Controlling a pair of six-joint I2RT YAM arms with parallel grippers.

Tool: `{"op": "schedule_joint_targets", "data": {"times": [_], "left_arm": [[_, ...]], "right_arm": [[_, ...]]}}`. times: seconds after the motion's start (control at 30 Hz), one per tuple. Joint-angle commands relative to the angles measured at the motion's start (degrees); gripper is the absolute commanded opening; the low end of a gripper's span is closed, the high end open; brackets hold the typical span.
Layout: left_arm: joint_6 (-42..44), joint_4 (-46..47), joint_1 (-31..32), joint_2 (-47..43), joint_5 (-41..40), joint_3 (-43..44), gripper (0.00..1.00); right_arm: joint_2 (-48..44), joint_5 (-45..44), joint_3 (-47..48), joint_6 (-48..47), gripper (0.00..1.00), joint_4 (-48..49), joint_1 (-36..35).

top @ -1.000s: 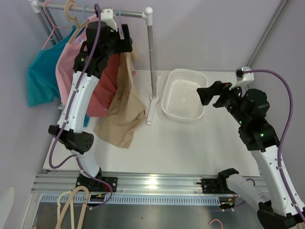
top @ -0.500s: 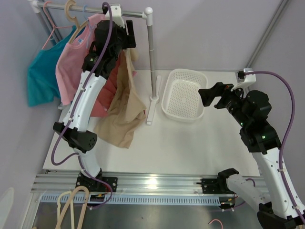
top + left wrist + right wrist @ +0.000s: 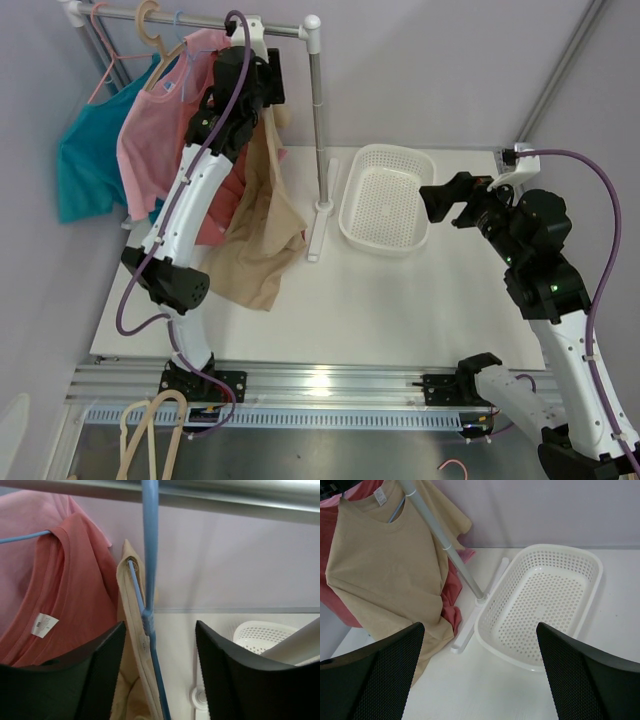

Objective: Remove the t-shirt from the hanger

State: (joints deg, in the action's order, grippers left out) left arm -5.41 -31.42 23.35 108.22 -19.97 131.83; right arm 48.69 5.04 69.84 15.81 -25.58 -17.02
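Held near the rail (image 3: 225, 495), the left gripper (image 3: 159, 630) straddles the beige t-shirt (image 3: 131, 605)'s blue hanger (image 3: 149, 570), jaws parted, so clamping it looks next; the right gripper (image 3: 479, 630) waits, likewise spread.

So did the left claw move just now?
Yes. In the top view, the left gripper went a little right, closer to the clothes rail's upright pole.

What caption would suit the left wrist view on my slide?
Open left claw lined up on the blue hanger holding the beige t-shirt, below the rail.
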Motion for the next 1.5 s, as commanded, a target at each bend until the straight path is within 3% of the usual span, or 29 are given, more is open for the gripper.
{"op": "schedule_joint_targets", "data": {"times": [0.0,0.1,0.13,0.23,0.37,0.7,1.13,1.47], "left_arm": [[0.8,1.0,0.6,-0.9,-2.2,2.2,0.61],[1.2,1.9,0.7,-1.9,-3.1,1.3,0.46],[1.5,2.6,0.7,-2.4,-3.0,0.4,0.34],[1.8,3.1,0.8,-2.9,-3.0,-0.4,0.10],[3.0,4.1,1.1,-3.5,-3.8,-0.7,0.01],[9.2,13.3,2.5,-7.8,-2.5,-4.7,0.01],[8.6,11.7,3.3,-11.3,-2.6,-5.8,0.01],[7.2,10.9,6.2,-20.1,-8.0,-16.2,0.01]], "right_arm": [[-0.9,1.0,1.0,-0.1,1.00,-0.2,0.3],[-1.0,1.2,0.7,0.1,1.00,-0.1,0.3],[-1.0,1.3,0.6,0.1,0.99,0.1,0.3],[-1.0,1.6,0.4,0.2,1.00,-0.1,0.3],[-1.1,1.7,-0.1,0.2,1.00,0.0,0.4],[-1.0,2.8,-0.7,-0.1,1.00,-0.3,0.4],[-1.3,3.1,-1.6,-0.1,1.00,-0.8,0.3],[0.5,5.6,-2.0,-0.2,0.99,0.7,0.1]]}}
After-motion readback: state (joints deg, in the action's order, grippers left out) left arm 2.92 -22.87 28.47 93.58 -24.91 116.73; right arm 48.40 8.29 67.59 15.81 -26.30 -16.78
